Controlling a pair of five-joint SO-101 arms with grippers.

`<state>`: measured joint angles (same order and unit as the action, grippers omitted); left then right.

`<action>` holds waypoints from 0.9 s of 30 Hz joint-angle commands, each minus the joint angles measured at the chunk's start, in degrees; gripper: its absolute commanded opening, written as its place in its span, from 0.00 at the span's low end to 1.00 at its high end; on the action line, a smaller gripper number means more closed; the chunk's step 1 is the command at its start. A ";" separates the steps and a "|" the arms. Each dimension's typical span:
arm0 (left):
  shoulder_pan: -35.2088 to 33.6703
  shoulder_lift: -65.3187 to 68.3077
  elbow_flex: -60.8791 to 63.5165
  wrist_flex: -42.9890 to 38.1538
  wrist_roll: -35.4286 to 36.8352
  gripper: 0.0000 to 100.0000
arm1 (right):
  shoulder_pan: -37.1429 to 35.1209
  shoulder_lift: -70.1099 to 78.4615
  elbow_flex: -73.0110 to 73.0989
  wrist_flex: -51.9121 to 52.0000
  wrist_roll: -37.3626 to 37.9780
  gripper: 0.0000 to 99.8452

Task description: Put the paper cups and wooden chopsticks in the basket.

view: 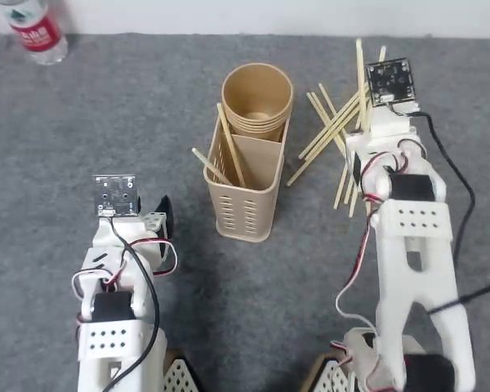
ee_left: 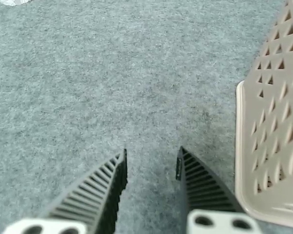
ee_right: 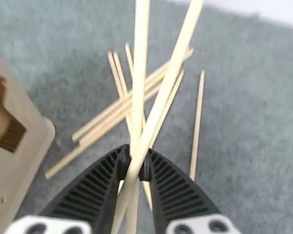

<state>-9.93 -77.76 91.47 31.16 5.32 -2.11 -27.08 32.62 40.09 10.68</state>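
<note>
A beige slotted basket (view: 245, 200) stands mid-table. Stacked paper cups (view: 257, 96) sit in its far compartment, and a few wooden chopsticks (view: 229, 151) lean in the near one. Several loose chopsticks (view: 331, 131) lie crossed on the grey carpet to the basket's right. My right gripper (ee_right: 135, 165) hangs over that pile, shut on two chopsticks (ee_right: 161, 92) that stick out ahead of it. More chopsticks of the pile (ee_right: 112, 114) lie below on the carpet. My left gripper (ee_left: 151, 161) is open with nothing in it, low over bare carpet just left of the basket wall (ee_left: 273, 126).
A plastic bottle (view: 34, 28) with a red label lies at the far left corner. The carpet's far edge meets a white strip behind the basket. The basket corner (ee_right: 14, 141) is close beside the right gripper.
</note>
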 commanded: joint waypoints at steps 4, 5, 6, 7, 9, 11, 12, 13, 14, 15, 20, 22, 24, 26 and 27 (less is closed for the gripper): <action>0.26 -0.70 -0.40 -0.53 -0.62 0.17 | -6.02 -13.32 -0.44 -0.84 0.97 0.01; 0.26 -0.70 -0.40 -0.53 -0.62 0.17 | -7.16 -14.90 -0.53 -0.84 1.05 0.01; 0.26 -0.70 -0.40 -0.53 -0.62 0.17 | -8.31 -16.31 -0.70 -1.19 1.14 0.01; 0.26 -0.70 -0.40 -0.53 -0.62 0.17 | -9.54 -17.45 -1.05 -1.54 1.23 0.01; 0.26 -0.70 -0.40 -0.53 -0.62 0.17 | -12.18 -18.77 -3.78 -2.07 1.23 0.01; 0.26 -0.70 -0.40 -0.53 -0.62 0.17 | -14.29 -18.77 -8.70 -1.80 1.32 0.01; 0.26 -0.70 -0.40 -0.53 -0.62 0.17 | -15.25 -18.42 -11.08 -1.80 1.32 0.01; 0.26 -0.70 -0.40 -0.53 -0.62 0.17 | -16.04 -17.63 -13.63 -1.80 1.32 0.01; 0.26 -0.70 -0.40 -0.53 -0.62 0.17 | -16.92 -16.40 -16.26 -1.80 1.23 0.01; 0.26 -0.70 -0.40 -0.53 -0.62 0.17 | -17.89 -14.90 -18.99 -1.45 1.23 0.01; 0.26 -0.70 -0.40 -0.62 -0.62 0.17 | -23.16 -4.35 -32.00 0.84 0.97 0.01; 0.26 -0.70 -0.40 -0.62 -0.62 0.17 | -25.36 -1.01 -36.84 1.71 0.97 0.01; 0.26 -0.70 -0.40 -0.62 -0.62 0.17 | -27.21 1.63 -40.88 1.63 0.97 0.01; 0.26 -0.70 -0.40 -0.62 -0.62 0.17 | -28.62 3.74 -43.34 1.10 0.88 0.01; 0.26 -0.70 -0.40 -0.62 -0.62 0.17 | -29.23 4.62 -43.78 1.10 0.79 0.01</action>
<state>-10.02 -77.76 91.47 31.16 5.32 -29.71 -23.91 -5.80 41.49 11.03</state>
